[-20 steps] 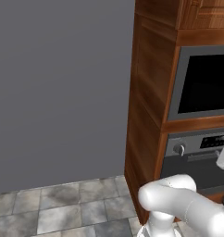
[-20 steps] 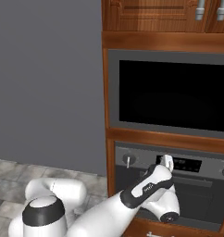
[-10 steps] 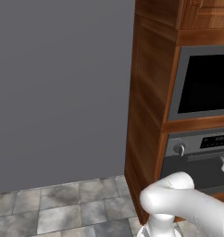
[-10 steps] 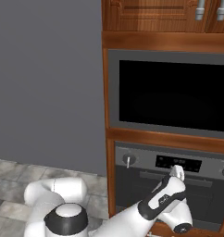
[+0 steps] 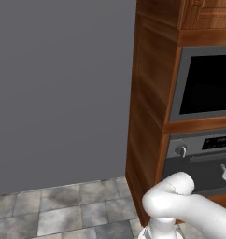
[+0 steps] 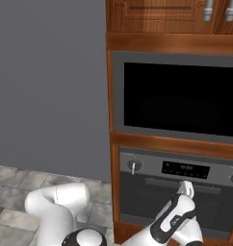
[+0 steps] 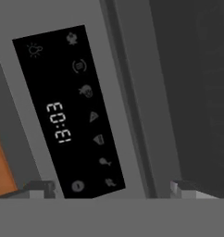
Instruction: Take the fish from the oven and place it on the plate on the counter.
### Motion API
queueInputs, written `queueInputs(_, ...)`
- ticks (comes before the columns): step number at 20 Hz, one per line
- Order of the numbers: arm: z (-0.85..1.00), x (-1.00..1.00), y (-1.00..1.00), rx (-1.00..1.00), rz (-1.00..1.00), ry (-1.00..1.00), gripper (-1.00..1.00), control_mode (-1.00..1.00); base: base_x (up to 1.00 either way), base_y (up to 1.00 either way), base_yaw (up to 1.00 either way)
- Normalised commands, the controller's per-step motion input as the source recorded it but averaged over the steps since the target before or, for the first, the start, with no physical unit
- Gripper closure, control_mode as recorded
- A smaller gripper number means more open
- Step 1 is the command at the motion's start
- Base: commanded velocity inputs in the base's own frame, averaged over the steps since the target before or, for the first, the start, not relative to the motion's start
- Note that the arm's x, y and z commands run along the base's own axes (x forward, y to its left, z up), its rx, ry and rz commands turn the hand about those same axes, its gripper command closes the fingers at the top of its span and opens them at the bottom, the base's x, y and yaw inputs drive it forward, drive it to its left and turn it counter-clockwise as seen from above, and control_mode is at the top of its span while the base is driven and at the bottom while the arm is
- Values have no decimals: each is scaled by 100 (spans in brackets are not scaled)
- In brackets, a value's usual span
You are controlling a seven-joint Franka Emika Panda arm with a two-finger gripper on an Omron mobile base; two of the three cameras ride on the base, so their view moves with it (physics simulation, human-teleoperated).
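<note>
The oven (image 6: 152, 192) sits low in the wooden column, its door shut, with a round knob (image 6: 133, 166) and a dark display strip (image 6: 186, 169). My gripper (image 6: 187, 186) is right in front of the door handle (image 6: 159, 182), just under the display. In the hand view the display (image 7: 70, 115) is very close, the handle bar (image 7: 127, 102) runs beside it, and the dark door glass (image 7: 197, 92) is at the right. My gripper (image 7: 114, 190) is open, fingertips (image 7: 40, 187) wide apart, holding nothing. The fish is hidden. The plate and the counter are out of view.
A black-windowed microwave (image 6: 181, 98) sits above the oven, under wooden cabinet doors (image 6: 161, 12). The wooden column's side panel (image 5: 147, 116) meets a plain grey wall (image 5: 59, 84). A grey tiled floor (image 5: 63, 210) lies to the left of the base.
The hand has moved right and down across the oven's control panel, and now sits at the door handle. The jaws have stayed open. The oven door has not moved.
</note>
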Motion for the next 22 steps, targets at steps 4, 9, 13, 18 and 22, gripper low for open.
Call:
queueInputs(4, -25, 4, 0, 0, 0, 0, -100, -100, 0, 0, 0)
queueInputs(9, -22, 22, 0, 0, 0, 0, -100, -100, 0, 0, 0)
queueInputs(13, -1, 17, 0, 0, 6, 4, -100, -100, 0, 0, 0)
queueInputs(18, -1, 17, 0, 0, 9, 3, -100, -100, 0, 0, 0)
queueInputs(22, -7, 17, 0, 0, 8, 0, -100, -100, 0, 0, 0)
